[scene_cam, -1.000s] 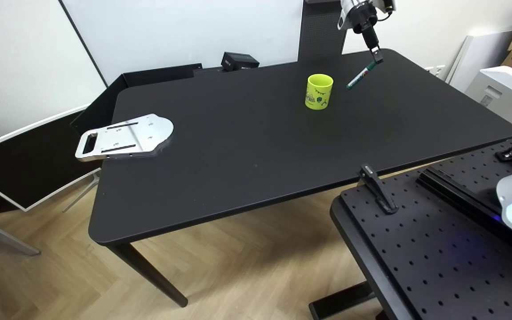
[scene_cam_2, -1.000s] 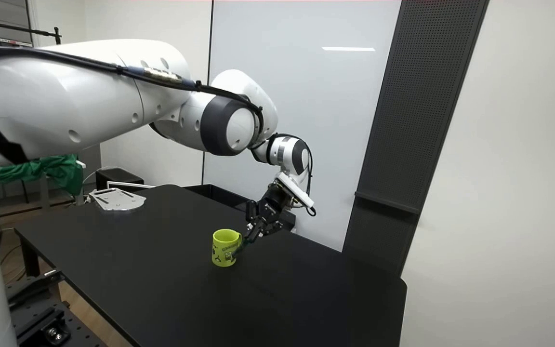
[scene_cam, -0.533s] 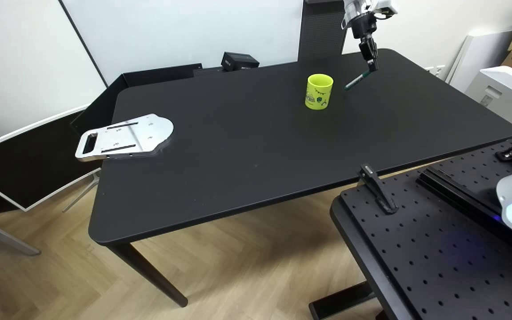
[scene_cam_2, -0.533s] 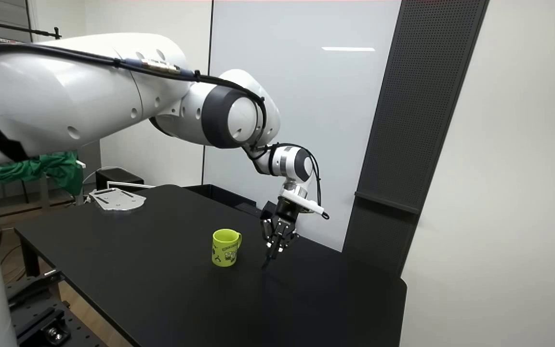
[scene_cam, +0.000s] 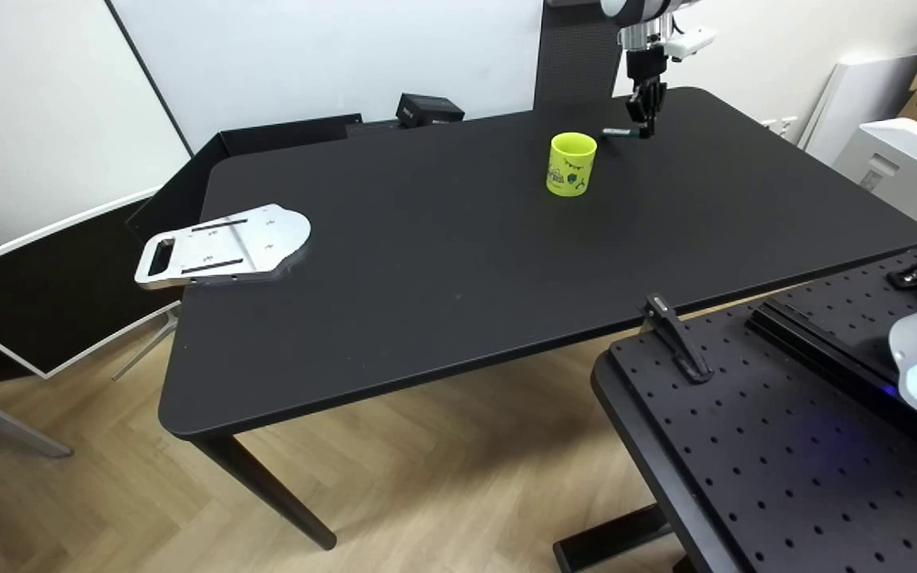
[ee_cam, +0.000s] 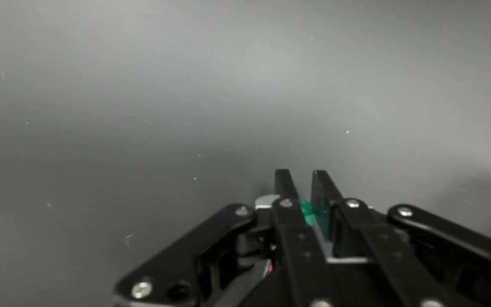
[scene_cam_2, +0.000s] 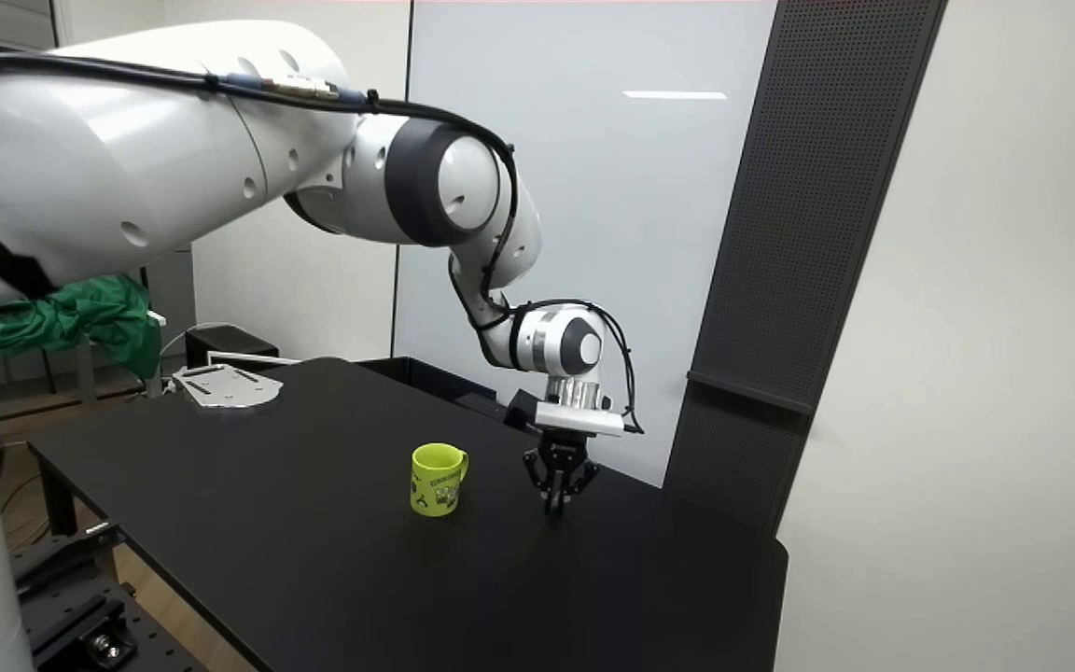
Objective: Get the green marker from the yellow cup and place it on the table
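Observation:
The yellow cup [scene_cam: 568,169] stands upright on the black table [scene_cam: 427,270] and also shows in an exterior view [scene_cam_2: 435,485] with its handle. My gripper [scene_cam: 646,130] points down over the far part of the table, behind the cup and to its right. It is shut on the green marker [scene_cam: 620,133], which sticks out sideways toward the cup, level and low over the table. I cannot tell if the marker touches the table. In the wrist view a green bit of the marker [ee_cam: 307,212] shows between the fingers [ee_cam: 301,181]. In an exterior view, at the gripper [scene_cam_2: 553,507], the marker is barely discernible.
A white flat tool [scene_cam: 228,243] lies at the table's far end from the gripper, partly over the edge. A black box [scene_cam: 429,110] stands behind the table. A black perforated board [scene_cam: 777,446] with clamps adjoins the front right. A whiteboard [scene_cam_2: 584,187] stands behind.
My gripper has turned from tilted to pointing straight down and moved lower and away from the cup. The marker in it has gone from slanted to level.

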`<state>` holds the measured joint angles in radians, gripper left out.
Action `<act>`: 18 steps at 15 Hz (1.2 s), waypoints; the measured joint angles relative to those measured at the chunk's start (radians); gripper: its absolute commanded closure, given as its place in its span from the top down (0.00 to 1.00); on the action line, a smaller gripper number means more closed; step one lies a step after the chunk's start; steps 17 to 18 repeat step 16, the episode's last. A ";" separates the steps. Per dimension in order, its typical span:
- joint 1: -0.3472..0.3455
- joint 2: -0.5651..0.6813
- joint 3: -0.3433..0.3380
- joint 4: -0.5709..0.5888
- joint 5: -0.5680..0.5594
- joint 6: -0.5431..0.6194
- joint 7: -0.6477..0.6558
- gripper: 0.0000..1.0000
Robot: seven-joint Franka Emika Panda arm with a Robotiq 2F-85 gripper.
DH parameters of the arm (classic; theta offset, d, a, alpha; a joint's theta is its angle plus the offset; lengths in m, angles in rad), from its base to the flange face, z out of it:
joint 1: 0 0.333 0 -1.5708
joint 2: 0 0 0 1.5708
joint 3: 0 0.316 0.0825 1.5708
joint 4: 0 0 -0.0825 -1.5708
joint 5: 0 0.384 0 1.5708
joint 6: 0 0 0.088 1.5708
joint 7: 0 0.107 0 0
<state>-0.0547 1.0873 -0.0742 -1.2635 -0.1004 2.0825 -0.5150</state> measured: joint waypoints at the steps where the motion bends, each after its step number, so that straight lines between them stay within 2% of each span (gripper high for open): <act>1: 0.001 -0.010 -0.004 -0.037 -0.010 0.061 0.033 0.04; 2: 0.001 -0.018 -0.004 -0.072 -0.026 0.110 0.070 0.04; 3: 0.001 -0.024 -0.005 -0.101 -0.041 0.148 0.104 0.30; 4: 0.002 -0.028 -0.008 -0.126 -0.052 0.175 0.134 0.42; 8: 0.007 -0.047 -0.012 -0.191 -0.061 0.195 0.219 0.69; 12: 0.007 -0.093 0.007 -0.211 -0.043 0.113 0.240 0.95; 13: 0.006 -0.112 0.014 -0.215 -0.034 0.093 0.240 0.77; 16: 0.006 -0.119 0.019 -0.216 -0.038 0.087 0.238 0.95; 18: 0.006 -0.119 0.019 -0.216 -0.038 0.087 0.238 0.95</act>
